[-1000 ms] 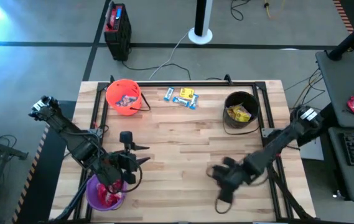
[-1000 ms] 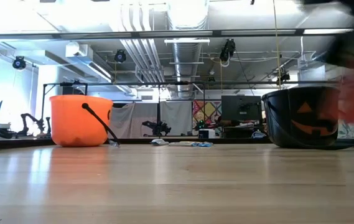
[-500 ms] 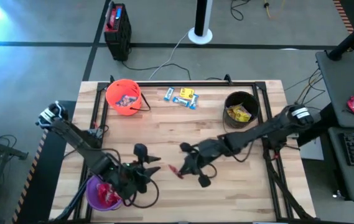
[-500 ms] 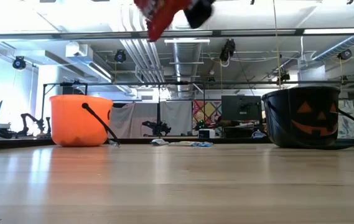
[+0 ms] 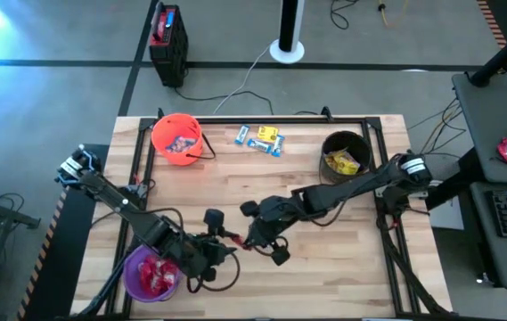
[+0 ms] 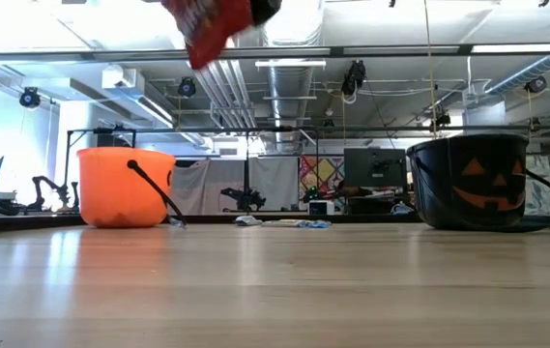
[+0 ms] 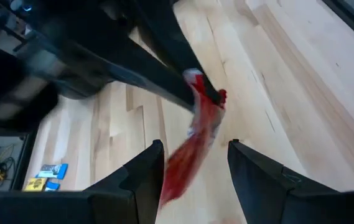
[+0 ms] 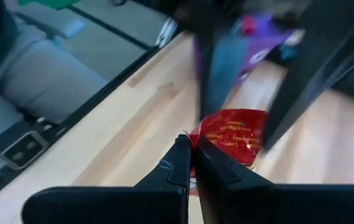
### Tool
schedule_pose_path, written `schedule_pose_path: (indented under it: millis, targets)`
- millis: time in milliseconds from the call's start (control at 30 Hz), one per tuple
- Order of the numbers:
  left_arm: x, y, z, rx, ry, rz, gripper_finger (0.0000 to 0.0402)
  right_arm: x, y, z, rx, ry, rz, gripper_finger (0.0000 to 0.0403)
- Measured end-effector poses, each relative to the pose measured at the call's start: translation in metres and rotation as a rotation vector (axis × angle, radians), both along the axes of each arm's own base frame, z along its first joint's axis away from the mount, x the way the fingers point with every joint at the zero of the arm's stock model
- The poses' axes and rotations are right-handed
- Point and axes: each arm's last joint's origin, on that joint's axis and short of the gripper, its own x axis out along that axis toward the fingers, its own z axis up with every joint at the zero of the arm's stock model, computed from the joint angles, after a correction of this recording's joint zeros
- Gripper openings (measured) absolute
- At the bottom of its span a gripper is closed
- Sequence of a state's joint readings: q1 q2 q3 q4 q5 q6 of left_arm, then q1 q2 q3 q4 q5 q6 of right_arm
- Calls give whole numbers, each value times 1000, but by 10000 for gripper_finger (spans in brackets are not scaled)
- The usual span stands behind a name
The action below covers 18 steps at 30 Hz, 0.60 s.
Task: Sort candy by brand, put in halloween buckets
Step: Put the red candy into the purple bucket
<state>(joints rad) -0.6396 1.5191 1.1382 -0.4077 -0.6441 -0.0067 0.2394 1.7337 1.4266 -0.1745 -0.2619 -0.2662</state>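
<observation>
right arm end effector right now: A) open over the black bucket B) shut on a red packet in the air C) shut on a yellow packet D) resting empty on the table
B. The right end effector is pinched on a red packet, which hangs clear of the table in front of the open left end effector.

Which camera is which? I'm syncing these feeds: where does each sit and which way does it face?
High view: overhead, looking straight down on the table; both arms show, left gripper facing right gripper.
Low view: tabletop height, level past the orange bucket and black bucket; right gripper's tip at top.
Left wrist view: on the left arm, past its open fingers at the right gripper.
Right wrist view: on the right arm, past its shut fingers toward the purple bucket.
Shared: all four show the red packet.
</observation>
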Motion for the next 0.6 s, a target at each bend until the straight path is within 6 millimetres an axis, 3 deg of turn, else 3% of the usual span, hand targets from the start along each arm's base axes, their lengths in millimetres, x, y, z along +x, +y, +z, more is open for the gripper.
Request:
schedule_pose_path:
  millis: [233, 433, 600]
  targets:
    - [2, 1, -1, -8, -2, 12, 144, 2, -1, 8, -63, -54, 34, 8]
    - [2, 1, -2, -18, 1, 22, 21, 3, -4, 9, -40, -41, 9, 19]
    - [0, 2, -3, -47, 15, 54, 5, 3, -12, 8, -30, -16, -19, 54]
